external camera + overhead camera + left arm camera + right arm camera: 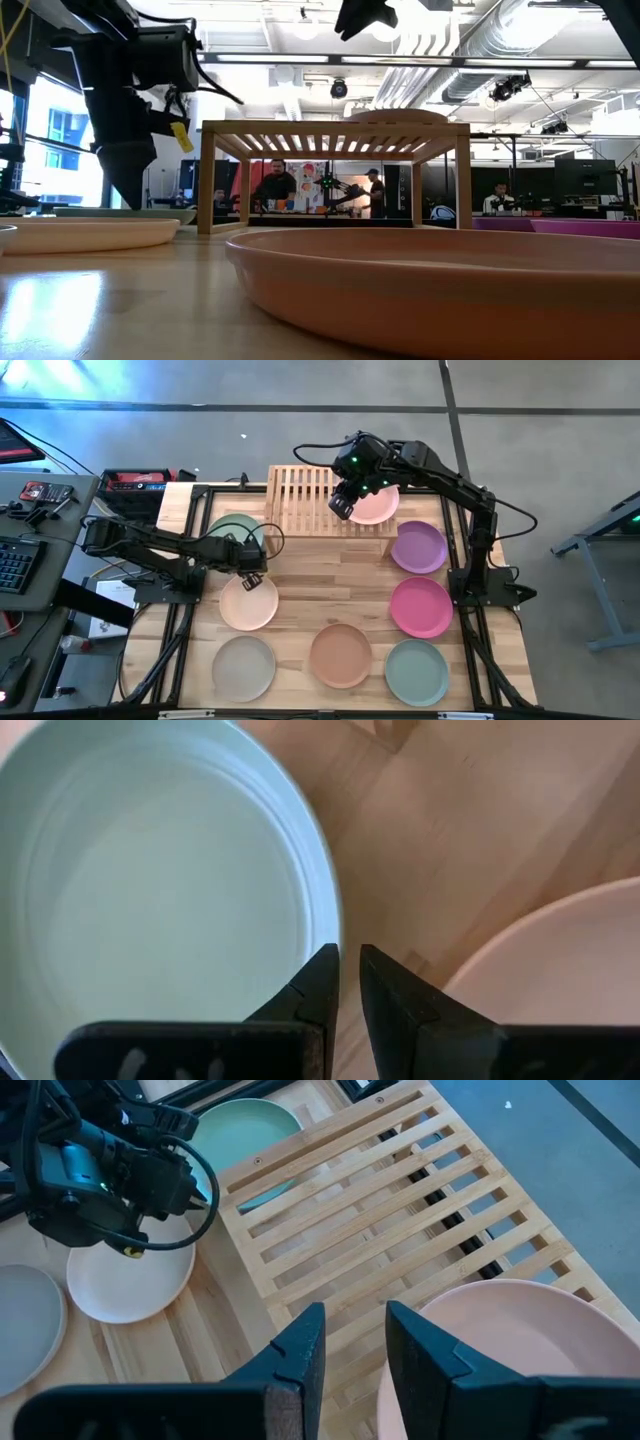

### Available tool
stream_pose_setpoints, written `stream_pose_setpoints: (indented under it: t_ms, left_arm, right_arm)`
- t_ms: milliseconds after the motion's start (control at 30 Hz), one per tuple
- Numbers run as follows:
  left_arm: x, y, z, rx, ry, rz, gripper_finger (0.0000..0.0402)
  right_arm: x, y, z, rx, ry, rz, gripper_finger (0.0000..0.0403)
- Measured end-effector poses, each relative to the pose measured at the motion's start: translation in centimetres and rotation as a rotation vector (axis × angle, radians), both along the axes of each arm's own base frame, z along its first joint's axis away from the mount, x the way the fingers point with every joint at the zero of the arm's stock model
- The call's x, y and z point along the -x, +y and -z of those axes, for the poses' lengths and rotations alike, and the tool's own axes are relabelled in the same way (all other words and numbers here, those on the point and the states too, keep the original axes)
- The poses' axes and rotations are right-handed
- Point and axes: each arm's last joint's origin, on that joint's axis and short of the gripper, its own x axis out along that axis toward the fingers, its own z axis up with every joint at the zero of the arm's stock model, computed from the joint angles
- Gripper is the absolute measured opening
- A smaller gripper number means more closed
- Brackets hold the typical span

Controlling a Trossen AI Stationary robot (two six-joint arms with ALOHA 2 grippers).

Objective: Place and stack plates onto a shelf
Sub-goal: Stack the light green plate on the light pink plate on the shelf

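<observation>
A: From above, where does everything sit around the shelf (328,500)?

B: A pink plate (375,506) lies on the shelf's right end. The right gripper (343,503) hangs over the slats just beside that plate, its fingers a narrow gap apart and empty. A green plate (236,532) sits against the shelf's left side, with the left gripper (250,580) in front of it, over the far rim of a cream plate (248,603). The other plates lie in front of and to the right of the shelf.

A: And from table height?

B: The shelf (335,128) stands upright beyond a big peach plate (440,285); a plate rim shows on its top.

A: The left wrist view?

B: Its fingers (318,990) are nearly together, holding nothing, between the green plate (150,900) and the cream one (560,960).

A: The right wrist view?

B: Its fingers (300,1345) stand slightly apart above the slats (380,1200), the pink plate (510,1345) just beside them.
</observation>
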Motion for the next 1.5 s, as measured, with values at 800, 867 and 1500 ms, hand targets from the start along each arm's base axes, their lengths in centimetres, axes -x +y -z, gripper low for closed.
stream_pose_setpoints:
  t_ms: [800, 867, 1500]
  left_arm:
    - [-0.3, 1.1, 1.4, 0.024, 0.089, -0.007, 0.0005]
    - [-0.3, 1.0, 1.4, 0.029, 0.088, -0.003, 0.0003]
    - [-0.8, 0.8, -5.1, -0.017, 0.098, -0.114, 0.0001]
  right_arm:
    - [0.0, 0.0, 0.0, 0.000, 0.000, 0.000, 0.0085]
    - [0.0, 0.0, 0.0, 0.000, 0.000, 0.000, 0.0085]
    - [-0.4, 1.5, 0.0, 0.012, 0.003, -0.036, 0.0085]
